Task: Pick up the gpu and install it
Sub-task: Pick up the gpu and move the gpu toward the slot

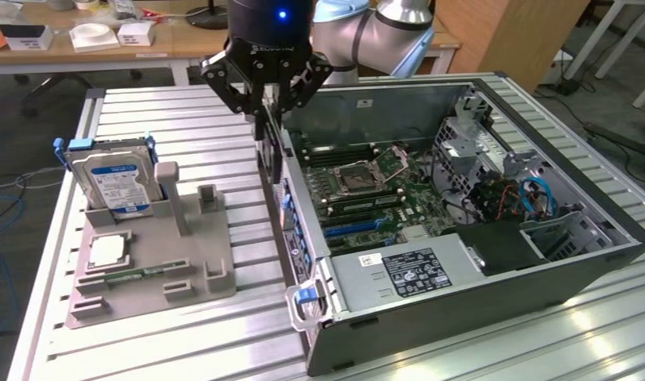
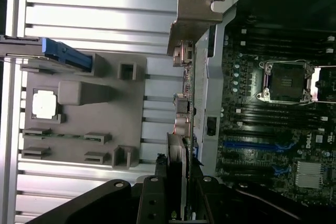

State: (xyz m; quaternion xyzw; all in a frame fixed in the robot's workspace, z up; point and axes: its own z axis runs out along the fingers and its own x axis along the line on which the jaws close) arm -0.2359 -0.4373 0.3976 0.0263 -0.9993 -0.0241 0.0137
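The gpu [image 1: 266,147] hangs on edge from my gripper [image 1: 268,109], a thin dark card held just above the left wall of the open computer case [image 1: 577,262]. My gripper is shut on the card's upper edge. In the wrist view the gripper [image 2: 178,184] clamps the gpu [image 2: 185,95], whose silver bracket [image 2: 191,17] points away from the camera. The card sits over the case wall, beside the motherboard [image 2: 262,119] with its blue slots [image 2: 252,144].
A grey fixture block [image 1: 211,262] on the slatted metal table [image 1: 195,127] holds an upright hard drive [image 1: 110,178], a processor chip [image 1: 107,252] and a green memory stick [image 1: 142,274]. Inside the case lie a power supply [image 1: 407,270] and the drive cage with cables [image 1: 513,190].
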